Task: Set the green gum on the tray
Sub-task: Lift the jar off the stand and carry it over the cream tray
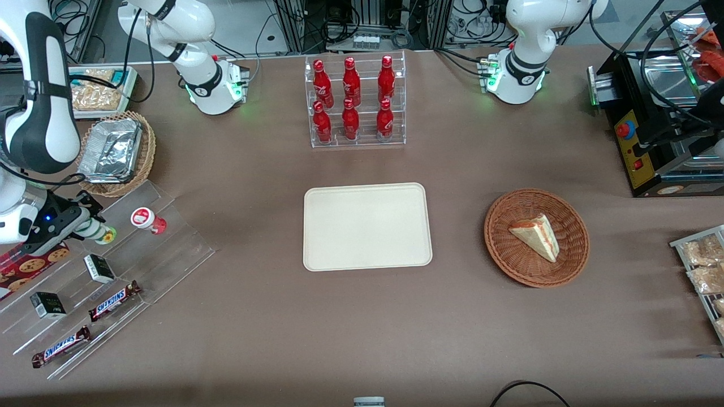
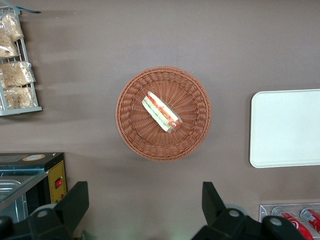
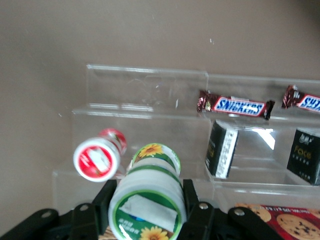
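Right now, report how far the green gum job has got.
Done: the gripper is shut on the green gum at the clear stepped rack, beside the red-labelled bottle. In hand: lifting it clear. Left: carrying it to the tray, which holds nothing yet.

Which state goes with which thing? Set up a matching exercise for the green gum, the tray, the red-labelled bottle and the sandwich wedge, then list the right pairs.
Things:
1. green gum
2. tray
3. red-labelled bottle
4. sandwich wedge

States:
A. lies in the round wicker basket
B. bare, mid-table
C. gripped between the gripper fingers at the clear stepped rack
D. stands free on the rack beside the gripped bottle

Pairs: 1-C, 2-B, 3-D, 4-A
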